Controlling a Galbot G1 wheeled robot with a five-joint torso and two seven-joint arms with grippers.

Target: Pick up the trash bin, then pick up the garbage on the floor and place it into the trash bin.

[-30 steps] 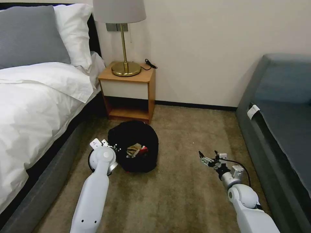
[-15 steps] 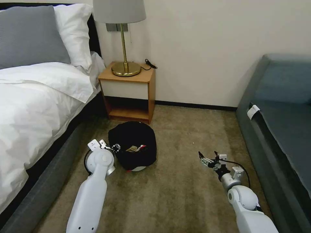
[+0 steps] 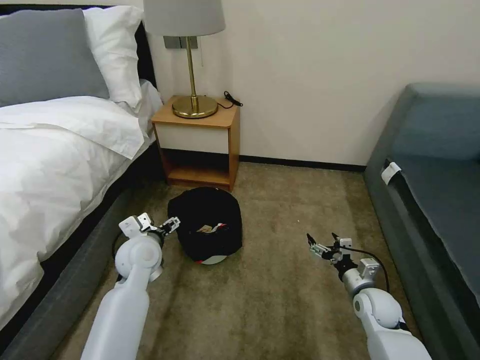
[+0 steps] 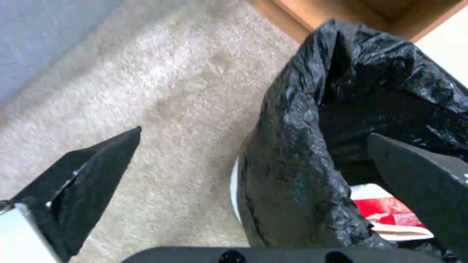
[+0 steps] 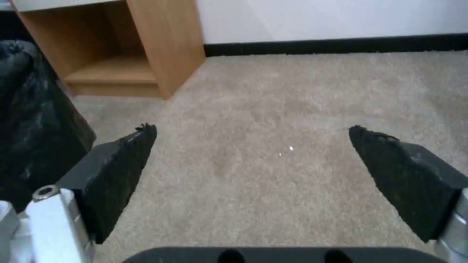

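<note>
Head view: the bin point(image 3: 210, 227) stands on the carpet point(image 3: 280, 295) before the nightstand point(image 3: 197, 142), my left pincer point(image 3: 170, 226) released at its rim, my right pincer point(image 3: 324, 245) released well apart.

Left wrist view: my fingers point(image 4: 93, 175) straddle the rim; garbage point(image 4: 390, 213) lies inside the bin.

Right wrist view: my pincer point(image 5: 253, 171) gapes over carpet.

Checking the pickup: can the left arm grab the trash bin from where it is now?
Probably yes: the left gripper is open at the trash bin rim, one finger inside the bag, the other outside.

Black-bagged trash bin point(image 3: 210, 227), garbage point(image 3: 212, 229) inside
</note>
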